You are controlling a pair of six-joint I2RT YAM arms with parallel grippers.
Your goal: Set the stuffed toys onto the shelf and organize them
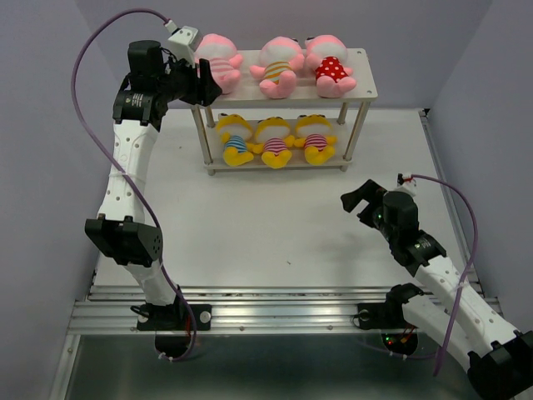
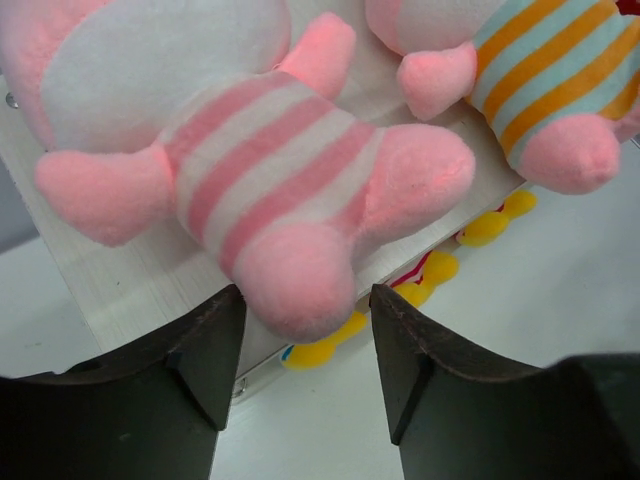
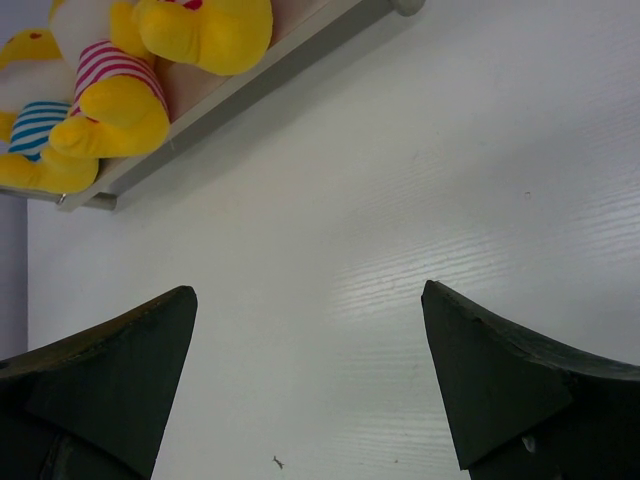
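Note:
The shelf (image 1: 367, 82) stands at the back of the table. Three pink stuffed toys lie on its top board: a pink-striped one (image 1: 221, 65) on the left, an orange-striped one (image 1: 280, 68) in the middle, a red polka-dot one (image 1: 331, 68) on the right. Three yellow striped toys (image 1: 275, 142) lie on the lower board. My left gripper (image 1: 205, 85) is open at the shelf's left front edge. In the left wrist view the pink-striped toy's foot (image 2: 300, 285) sits just ahead of the open jaws (image 2: 305, 350), unclamped. My right gripper (image 1: 358, 200) is open and empty above the table.
The white table (image 1: 275, 225) lies between the shelf and the arm bases. The right wrist view shows the shelf's lower board (image 3: 230, 95) with yellow toys (image 3: 110, 110) at upper left. Grey walls close in both sides.

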